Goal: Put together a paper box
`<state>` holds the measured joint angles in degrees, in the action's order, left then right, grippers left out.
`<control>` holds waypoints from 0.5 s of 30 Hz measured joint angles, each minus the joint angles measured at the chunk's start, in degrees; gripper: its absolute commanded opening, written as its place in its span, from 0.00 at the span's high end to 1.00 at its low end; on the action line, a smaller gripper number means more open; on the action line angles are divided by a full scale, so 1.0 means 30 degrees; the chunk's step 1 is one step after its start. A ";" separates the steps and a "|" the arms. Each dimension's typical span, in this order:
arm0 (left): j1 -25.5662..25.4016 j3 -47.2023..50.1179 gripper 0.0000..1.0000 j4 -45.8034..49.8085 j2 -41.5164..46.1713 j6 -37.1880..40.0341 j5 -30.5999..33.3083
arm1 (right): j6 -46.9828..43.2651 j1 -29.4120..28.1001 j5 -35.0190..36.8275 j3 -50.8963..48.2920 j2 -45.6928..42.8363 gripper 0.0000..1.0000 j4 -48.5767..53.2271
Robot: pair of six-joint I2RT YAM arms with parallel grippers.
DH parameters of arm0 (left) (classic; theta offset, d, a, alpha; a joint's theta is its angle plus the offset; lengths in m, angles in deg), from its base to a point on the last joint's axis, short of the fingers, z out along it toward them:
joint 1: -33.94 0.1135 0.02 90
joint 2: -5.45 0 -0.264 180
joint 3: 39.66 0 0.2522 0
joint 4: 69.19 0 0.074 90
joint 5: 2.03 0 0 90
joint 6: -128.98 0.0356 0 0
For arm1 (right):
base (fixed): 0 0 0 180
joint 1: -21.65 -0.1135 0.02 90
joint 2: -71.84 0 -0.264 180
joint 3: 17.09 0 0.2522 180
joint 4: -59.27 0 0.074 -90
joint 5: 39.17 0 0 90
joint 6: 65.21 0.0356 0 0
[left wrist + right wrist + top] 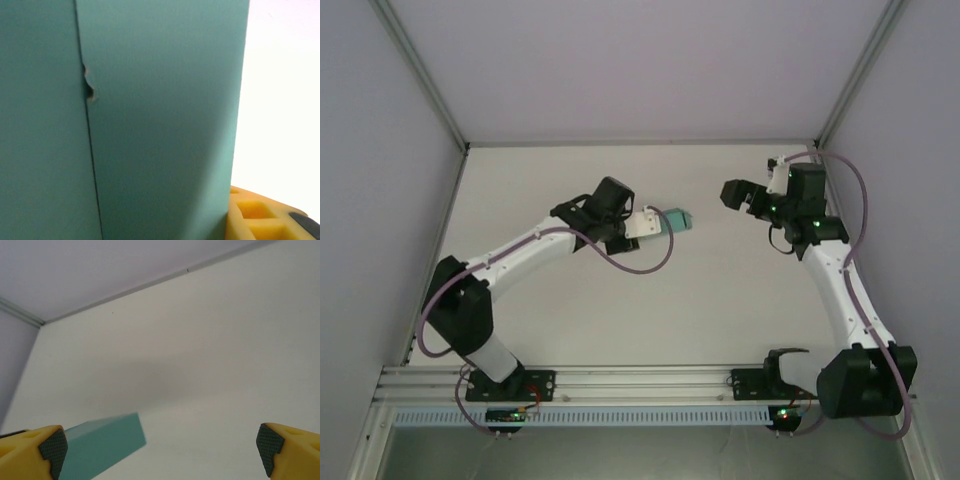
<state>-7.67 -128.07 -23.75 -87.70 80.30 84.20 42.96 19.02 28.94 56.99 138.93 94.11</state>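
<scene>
Paper box, place: the paper box (678, 219) is seen near the middle of the table (620, 320), at the tip of the left gripper (658, 222) and well to the left of the right gripper (161, 449).
Paper box, form: it is folded into a small rectangular block of teal card. In the left wrist view a seam (92, 160) is seen running down one face, with a small notch (89, 91) cut into it.
Left gripper: it is partly closed, with the box taken between its jaws as far as can be judged. One yellow finger (255, 215) is seen lying against the box's right edge; the other is hidden behind the card.
Right gripper: it is spread wide, with nothing between its fingers. It is held apart from the box, whose end is seen low at the left of the right wrist view.
Handling, judged: the box is taken to be very light, hollow and thin-walled. Its faces would be dented by a hard squeeze, and the smooth card may slip under a weak one.
Where to take hold, judged: the box is best gripped across two opposite faces close to a folded edge, where the card is stiffened. The middle of a broad panel and the seam are best avoided, since a flap could be sprung open there.
Stage, judged: the folding appears largely done. Whether the end flaps are tucked cannot be told.
</scene>
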 measured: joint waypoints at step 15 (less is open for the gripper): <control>0.1027 -0.2463 0.62 0.5982 -0.3308 -0.0619 -0.1464 | -0.9282 -0.6069 -0.1144 0.0801 0.3147 0.19 0.1195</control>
<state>-4.59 -135.46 -5.81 -97.62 78.45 79.81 15.12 0.81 25.51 59.39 148.37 97.70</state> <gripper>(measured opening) 0.414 0.845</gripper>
